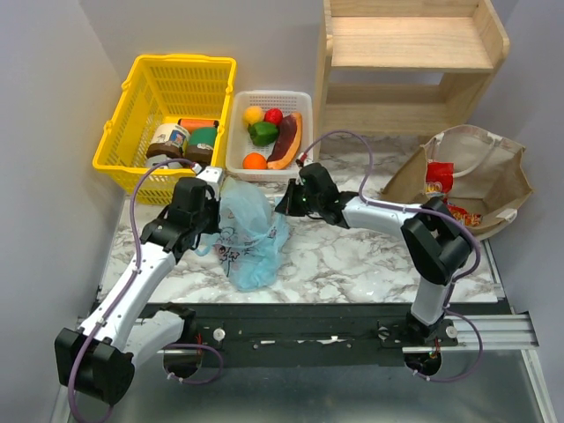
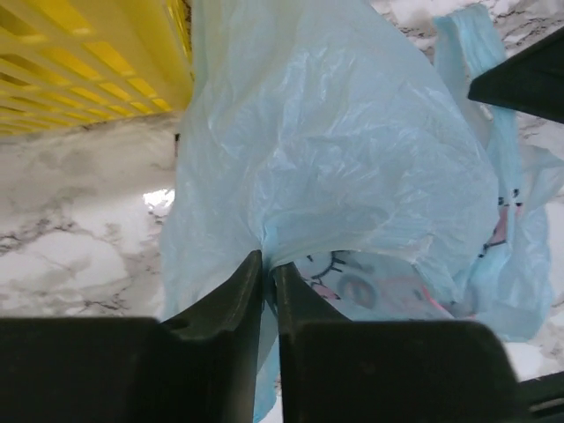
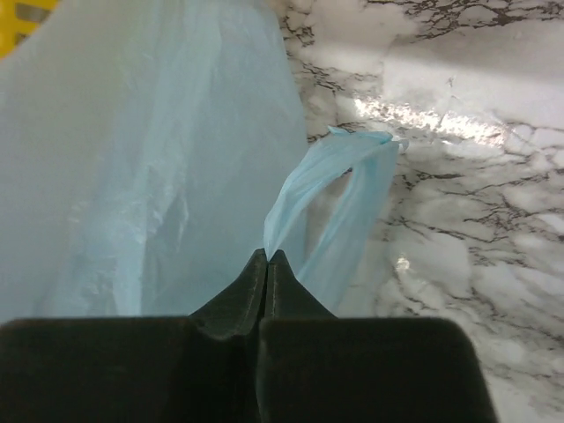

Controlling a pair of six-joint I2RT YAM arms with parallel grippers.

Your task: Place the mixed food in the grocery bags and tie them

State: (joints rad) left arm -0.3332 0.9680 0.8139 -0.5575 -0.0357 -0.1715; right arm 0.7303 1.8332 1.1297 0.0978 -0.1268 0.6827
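**Both pincers on the blue bag; fruit not yet packed**

Nearest the arm bases, the blue bag (image 1: 251,238) lies crumpled on the marble counter (image 1: 352,256), between the two arms. The left pincer (image 2: 269,260) is clenched on a fold of the bag's thin plastic. The right pincer (image 3: 267,257) is clenched on one of the bag's handle loops, which curls away from its tips. With each arm gripping a part of the bag, I judge this to be either the opening of its mouth or the start of the tying. No knot shows.

Further back on the right, the tan bag (image 1: 493,167) slumps open with red snack packets (image 1: 438,176) inside and its handles loose, so it looks part-filled and untied. At the back, the round fruit and vegetables (image 1: 263,132) sit in the white tray (image 1: 269,95), so that share of the packing appears undone. The yellow basket (image 1: 145,88) of jars stands to the tray's left.

Whether the blue bag holds any food is hard to say. The wrist views show only cloudy plastic and its printed drawings. From above, the arms cover the bag's upper edge, and the bag's other handle cannot be made out. The tan bag's depth is hidden by its own wall.
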